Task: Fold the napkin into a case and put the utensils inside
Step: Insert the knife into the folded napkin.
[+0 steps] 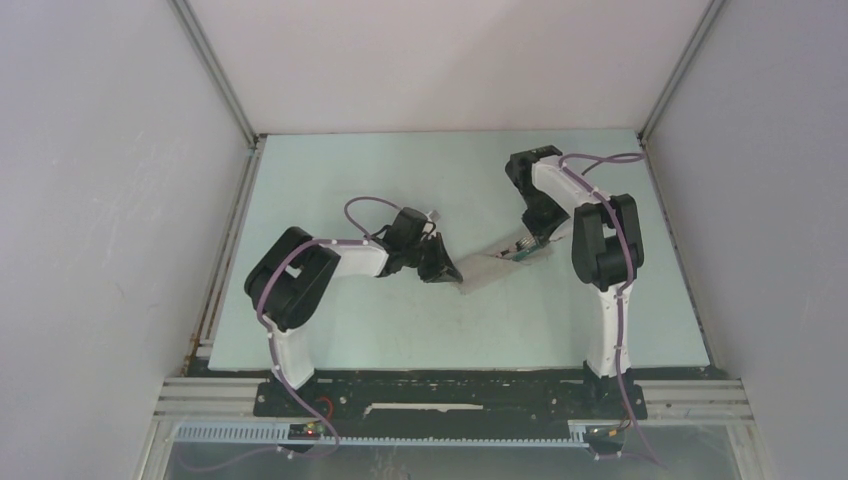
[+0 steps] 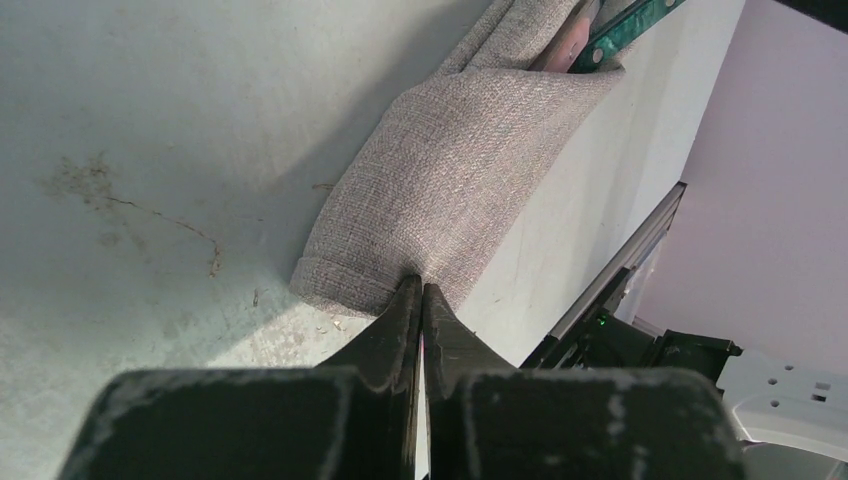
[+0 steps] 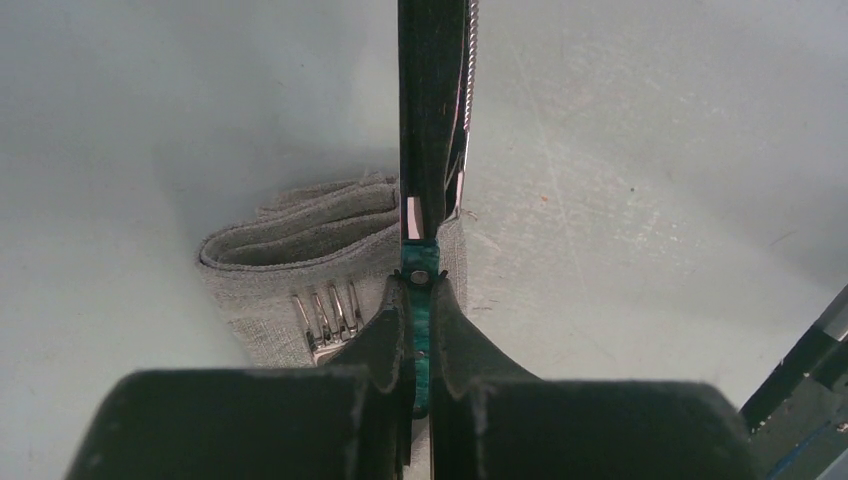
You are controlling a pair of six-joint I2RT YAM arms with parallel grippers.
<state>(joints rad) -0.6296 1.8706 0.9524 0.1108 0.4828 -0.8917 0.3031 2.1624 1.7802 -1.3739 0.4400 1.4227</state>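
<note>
The napkin lies folded as a narrow grey case at mid-table between both arms. My left gripper is shut, its tips pinching the case's near end, where the cloth puckers; in the top view it sits at the case's left end. At the other end my right gripper is shut on the dark teal handle of a utensil, which runs out over the case's open mouth. Silver fork tines rest on the cloth beside the jaws. A pink handle and the teal handle poke from the case's far end.
The pale green table is ringed by grey enclosure walls and an aluminium frame. A brown stain marks the surface left of the case. The right arm's elbow stands just right of the case.
</note>
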